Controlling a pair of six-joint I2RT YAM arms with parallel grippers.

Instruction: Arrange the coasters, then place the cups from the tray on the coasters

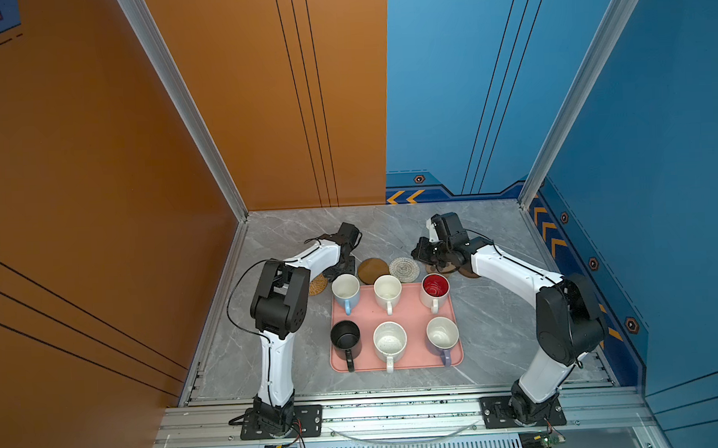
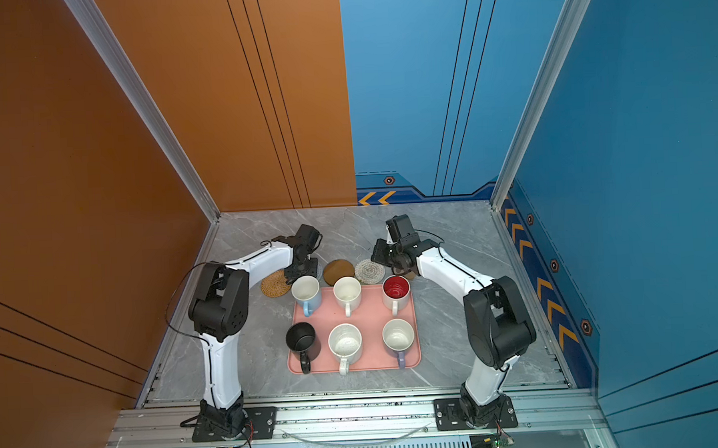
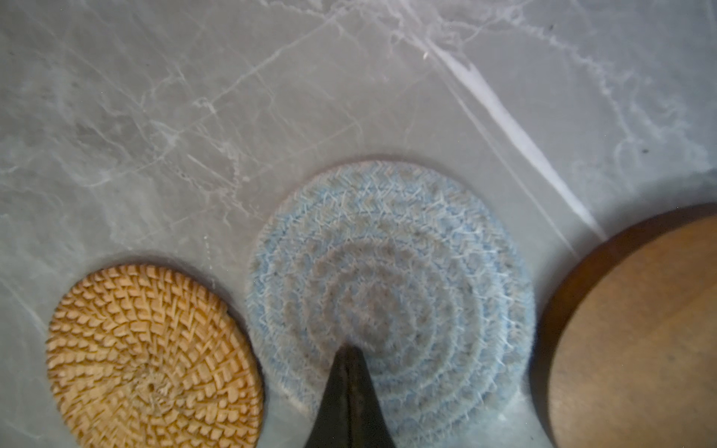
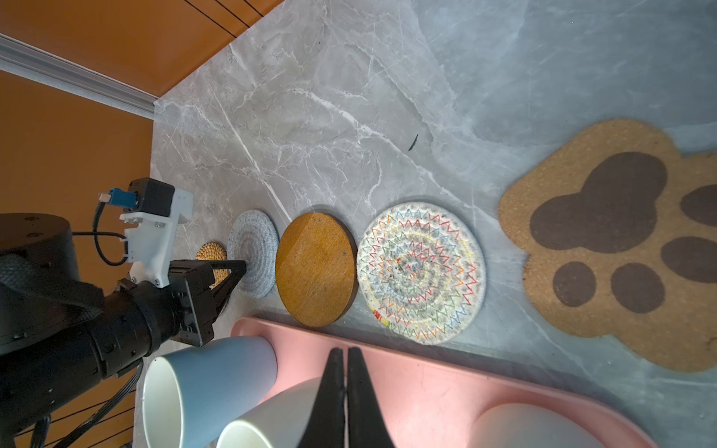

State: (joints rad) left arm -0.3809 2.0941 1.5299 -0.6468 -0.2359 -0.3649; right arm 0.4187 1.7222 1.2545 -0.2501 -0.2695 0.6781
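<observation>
A grey marble surface [image 1: 391, 228] stands between an orange wall [image 1: 76, 162] and a blue wall [image 1: 657, 137], with aluminium posts [image 1: 185, 103] at the corners.

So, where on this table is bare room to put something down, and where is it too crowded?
Free: the wide strip of table between the coasters and the back wall; the strip between the tray and the front rail; the patch between tray and right arm. Crowded: the tray, full with six cups, and the coaster row close along its far edge.
</observation>
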